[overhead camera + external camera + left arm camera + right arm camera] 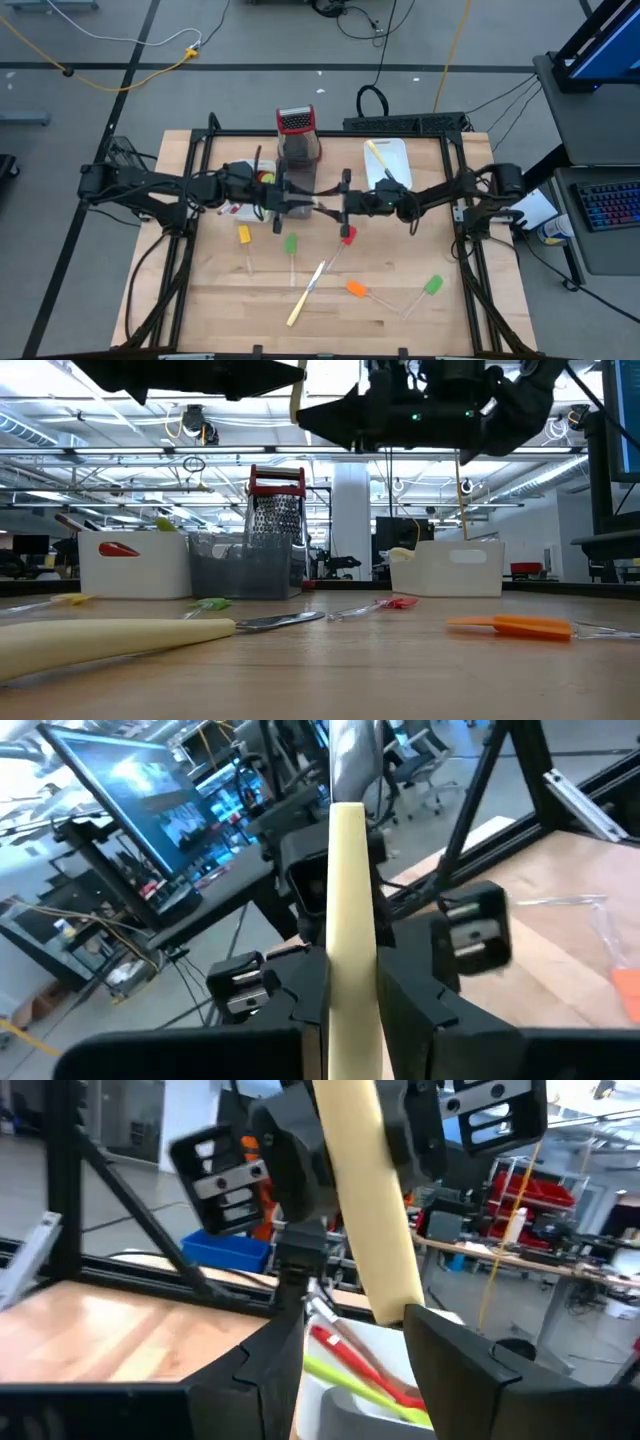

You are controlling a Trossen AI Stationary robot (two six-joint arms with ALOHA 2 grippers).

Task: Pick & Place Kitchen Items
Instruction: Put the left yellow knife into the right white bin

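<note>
Knife: I see its pale handle (349, 930) lying on the table.
Left hand (292, 203): I have it clamped on another pale handle.
Right hand (338, 204): it is open near the same handle.
Spatulas: orange (356, 289) and green (432, 285) lie apart.
</note>
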